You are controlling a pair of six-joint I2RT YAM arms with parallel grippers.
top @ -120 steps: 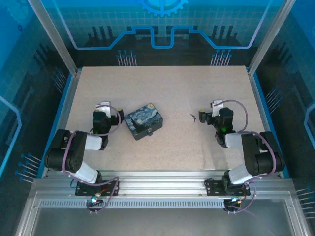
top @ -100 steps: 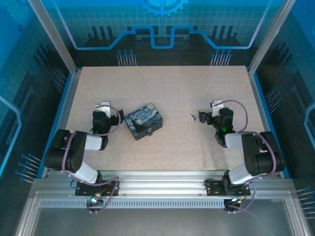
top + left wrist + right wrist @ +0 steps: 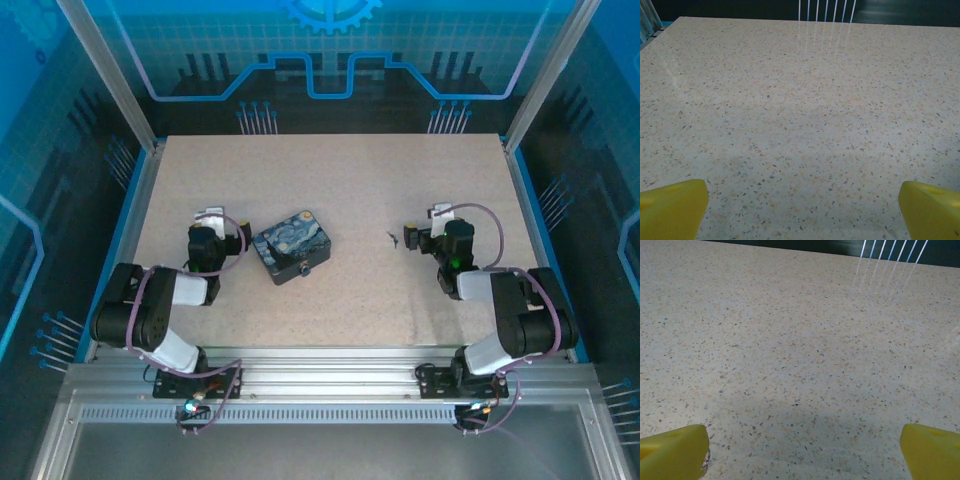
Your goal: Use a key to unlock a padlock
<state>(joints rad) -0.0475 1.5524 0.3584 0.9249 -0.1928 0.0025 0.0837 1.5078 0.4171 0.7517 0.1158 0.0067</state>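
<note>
While your left end effector (image 3: 802,212) and right end effector (image 3: 802,452) stood released, the key (image 3: 388,237) lay at the right one's nine o'clock, judged light, slippery, best pinched flat; the padlock (image 3: 305,268) sat at five o'clock of the box (image 3: 290,243).

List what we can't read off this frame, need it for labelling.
1. Padlock: top view, a pale speck at the near edge of the box; too small to tell whether it is locked or open.
2. Key: top view, a dark sliver; too small to tell its orientation.
3. Thin wire loop: right wrist view, cut off by the bottom edge and the right fingers; identity unclear.
</note>
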